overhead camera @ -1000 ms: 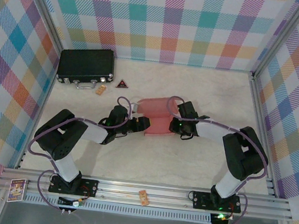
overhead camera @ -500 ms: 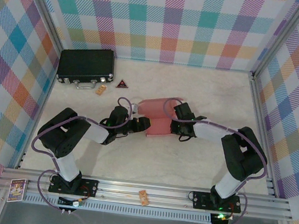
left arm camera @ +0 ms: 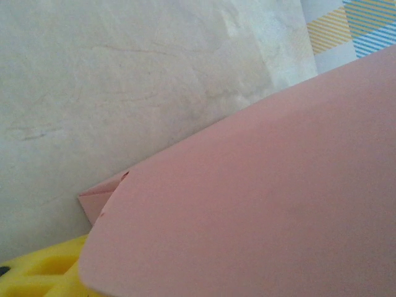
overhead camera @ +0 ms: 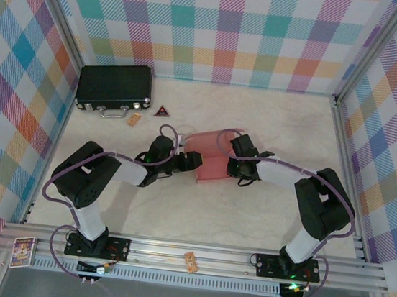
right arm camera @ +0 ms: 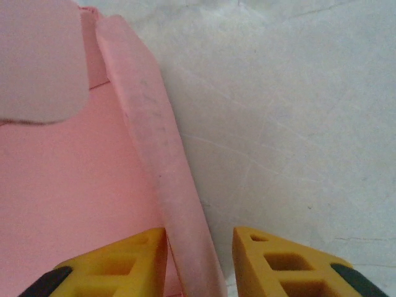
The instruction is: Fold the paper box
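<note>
The paper box (overhead camera: 209, 158) is salmon-pink card, partly folded, lying mid-table between both grippers. My left gripper (overhead camera: 194, 162) is at its left edge. In the left wrist view a pink panel (left arm camera: 260, 198) covers the jaws, and one yellow finger (left arm camera: 37, 275) peeks out beneath it. My right gripper (overhead camera: 231, 165) is at the box's right side. It (right arm camera: 198, 238) stands open astride an upright side wall (right arm camera: 154, 142). The wall touches the left finger (right arm camera: 117, 263) and stands apart from the right one (right arm camera: 278, 263).
A black hard case (overhead camera: 115, 87) lies at the back left, with a red triangle (overhead camera: 162, 111) and a small orange piece (overhead camera: 135, 119) beside it. An orange item (overhead camera: 191, 262) sits on the front rail (overhead camera: 243, 259). Bare tabletop (right arm camera: 297, 111) lies right of the box.
My right gripper shifted slightly left along the box, and its jaws then parted off the side wall. My left arm nudged a little farther in toward the box.
</note>
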Motion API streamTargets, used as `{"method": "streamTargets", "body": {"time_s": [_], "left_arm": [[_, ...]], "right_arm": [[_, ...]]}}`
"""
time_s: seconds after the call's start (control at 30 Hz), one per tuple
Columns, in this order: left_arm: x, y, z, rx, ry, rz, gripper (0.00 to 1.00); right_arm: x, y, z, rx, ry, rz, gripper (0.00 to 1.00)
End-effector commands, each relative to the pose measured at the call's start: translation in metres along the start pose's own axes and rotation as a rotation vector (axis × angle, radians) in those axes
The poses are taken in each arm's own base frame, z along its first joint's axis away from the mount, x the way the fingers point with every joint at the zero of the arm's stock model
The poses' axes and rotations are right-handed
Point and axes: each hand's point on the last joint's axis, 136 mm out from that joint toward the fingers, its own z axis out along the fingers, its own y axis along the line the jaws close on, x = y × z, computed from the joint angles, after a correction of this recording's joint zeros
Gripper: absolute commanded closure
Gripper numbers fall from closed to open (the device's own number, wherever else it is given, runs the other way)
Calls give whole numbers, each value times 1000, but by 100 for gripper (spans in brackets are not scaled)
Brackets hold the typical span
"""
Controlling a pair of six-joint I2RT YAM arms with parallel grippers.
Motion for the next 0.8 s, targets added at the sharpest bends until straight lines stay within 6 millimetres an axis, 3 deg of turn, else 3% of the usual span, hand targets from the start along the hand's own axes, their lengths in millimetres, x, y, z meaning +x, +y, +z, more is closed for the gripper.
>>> {"method": "streamTargets", "body": {"time_s": [0.0,0.27,0.77], "left_arm": [[0,1,4,-19,8,31,37],[1,9,5,-59,16,42,38],[1,7,1,-78,40,70,38]], "right_arm": [[-9,4,-15,-3,-26,-32,63],[-17,14,-23,-62,-28,-47,58],[-19,13,-7,-181,30,12,58]]}}
